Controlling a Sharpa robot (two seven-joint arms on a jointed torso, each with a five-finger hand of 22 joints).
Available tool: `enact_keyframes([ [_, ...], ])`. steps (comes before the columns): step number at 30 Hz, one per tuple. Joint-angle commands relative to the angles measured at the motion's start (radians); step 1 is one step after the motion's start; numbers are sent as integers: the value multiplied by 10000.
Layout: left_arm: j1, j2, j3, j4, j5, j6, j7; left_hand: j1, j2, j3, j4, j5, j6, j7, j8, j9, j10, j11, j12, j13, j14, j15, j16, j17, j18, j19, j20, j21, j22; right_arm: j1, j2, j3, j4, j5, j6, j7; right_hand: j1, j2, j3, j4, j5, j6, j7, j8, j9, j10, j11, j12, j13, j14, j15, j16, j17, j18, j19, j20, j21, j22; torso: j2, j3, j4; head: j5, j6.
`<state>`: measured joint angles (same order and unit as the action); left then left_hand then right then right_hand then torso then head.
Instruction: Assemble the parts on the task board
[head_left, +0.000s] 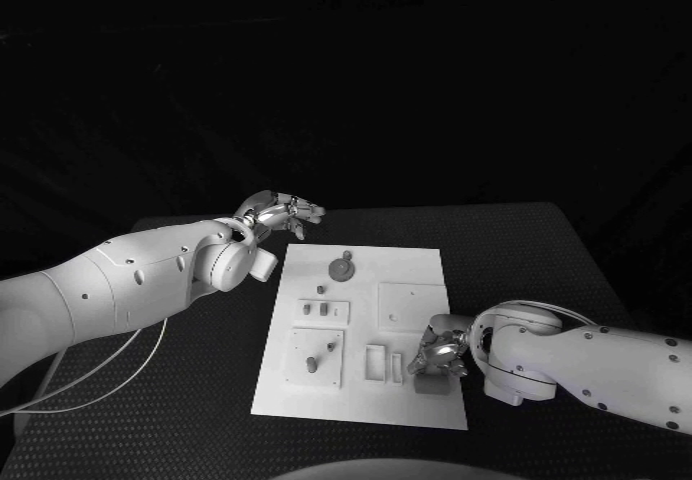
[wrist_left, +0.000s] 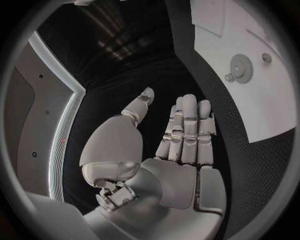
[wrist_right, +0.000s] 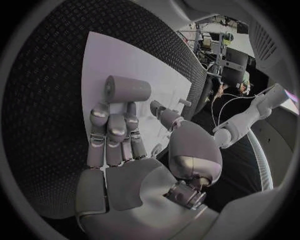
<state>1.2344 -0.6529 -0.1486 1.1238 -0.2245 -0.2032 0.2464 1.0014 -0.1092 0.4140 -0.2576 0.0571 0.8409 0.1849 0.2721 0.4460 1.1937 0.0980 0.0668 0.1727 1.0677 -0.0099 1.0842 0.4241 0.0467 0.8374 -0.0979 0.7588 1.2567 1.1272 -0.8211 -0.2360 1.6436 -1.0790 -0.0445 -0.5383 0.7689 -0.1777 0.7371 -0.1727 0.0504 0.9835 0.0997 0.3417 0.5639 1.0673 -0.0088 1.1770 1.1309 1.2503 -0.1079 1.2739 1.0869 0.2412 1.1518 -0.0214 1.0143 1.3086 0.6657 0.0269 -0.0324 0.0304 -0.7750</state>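
**Right hand low on the board's near corner, left hand idle**

While your right hand sits down on the near right corner of the task board, its fingers reach toward a short grey cylinder lying on its side on the white plate. Fingertips look to be touching or just short of it; I cannot tell whether they actually hold it. Call that hand's state unresolved.

Your left hand hovers off the board's far left corner, fingers straight and apart, holding nothing.

On the board: a gear-like round part near the far edge, small pieces in the left-side fixtures, a slotted block just beside your right hand.

Risks from here:
- The cylinder lies on its side, so a push rather than a grasp will likely roll it toward the board edge and onto the black surface.
- Your right hand covers part of the board's right edge in the head view, so placement there is partly blind.
- Pressing down at a corner could shift the board.
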Motion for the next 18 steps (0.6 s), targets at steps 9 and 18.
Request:
enact_keyframes([
  [9, 6, 6, 8, 14, 62, 128, 60, -100, 14, -8, 81, -37, -74, -3, 11, -14, -36, 49, 34, -15, 0, 14, -18, 15, 143, -1, -86, -72, 13, 80, -169, 2, 160, -565, 169, 981, -282, -1069, -382, 477, -20, -395, 158, -314, -108, -13, 130, -49, 74, -53, 61, 4, 12, 206, 19, 16, -18, -56, 5, 3, 0, -1, 30],
  [18, 6, -16, 8, 12, 62, 142, 53, -100, 10, -9, 82, -38, -85, 1, 8, -17, -38, 49, 34, -16, -1, 14, -18, 18, 143, -3, -86, -74, 15, 377, -543, 4, 612, -2407, 1297, 1864, 225, -938, -1817, -498, 51, -731, 277, -496, -164, -284, 245, -14, 196, -288, 173, 39, 110, 206, -264, -58, -67, -40, 5, 3, -2, -4, 25],
])
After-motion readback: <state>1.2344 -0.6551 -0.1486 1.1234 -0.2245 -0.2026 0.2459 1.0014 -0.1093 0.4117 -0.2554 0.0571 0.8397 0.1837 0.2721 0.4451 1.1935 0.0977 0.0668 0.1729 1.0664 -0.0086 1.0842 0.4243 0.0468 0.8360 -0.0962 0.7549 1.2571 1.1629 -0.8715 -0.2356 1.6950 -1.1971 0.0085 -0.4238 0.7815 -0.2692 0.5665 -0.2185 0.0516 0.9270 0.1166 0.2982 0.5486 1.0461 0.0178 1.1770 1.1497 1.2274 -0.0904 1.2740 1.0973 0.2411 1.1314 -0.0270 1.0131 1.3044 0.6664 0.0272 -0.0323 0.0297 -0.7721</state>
